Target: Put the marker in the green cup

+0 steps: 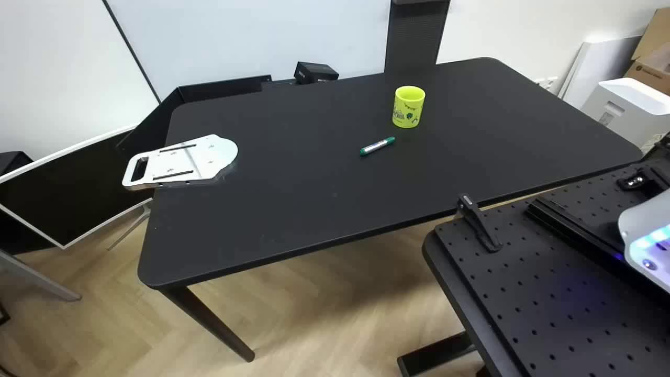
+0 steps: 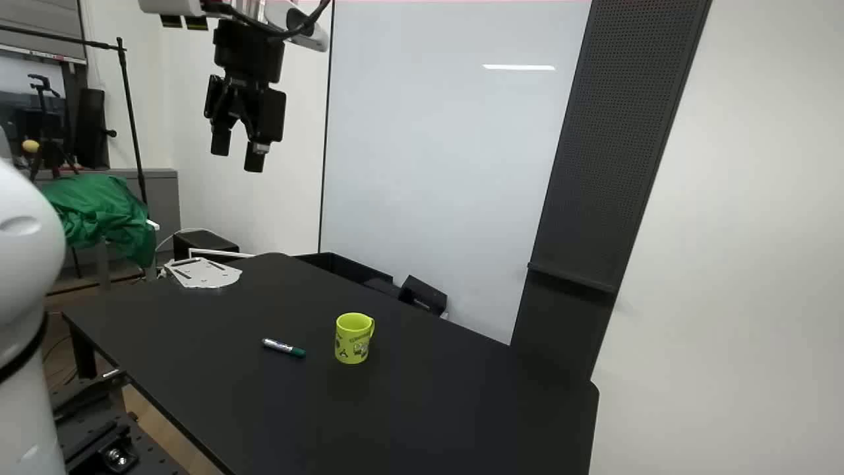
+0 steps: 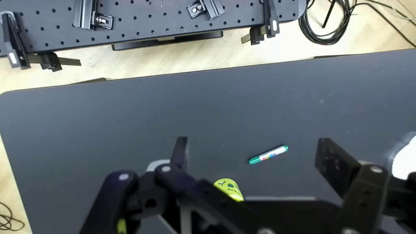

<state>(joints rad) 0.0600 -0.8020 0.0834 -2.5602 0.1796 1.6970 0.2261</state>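
Observation:
The marker (image 1: 377, 146), teal-green at both ends with a white label, lies flat on the black table in both exterior views (image 2: 283, 348). The green cup (image 1: 408, 107), bright yellow-green with small prints, stands upright beside it (image 2: 353, 338); an exterior view shows its handle. My gripper (image 2: 238, 150) is open and empty, high above the table. In the wrist view the marker (image 3: 268, 154) shows between the open fingers (image 3: 253, 144), far below them. The cup (image 3: 229, 188) is partly hidden there behind the gripper's linkage. The gripper is out of view in an exterior view.
A flat white and grey plate (image 1: 183, 159) lies at one end of the black table (image 1: 293, 209), also seen in an exterior view (image 2: 204, 272). A perforated black bench (image 1: 544, 293) with clamps stands beside the table across a gap. A dark panel (image 2: 613, 145) stands behind the table.

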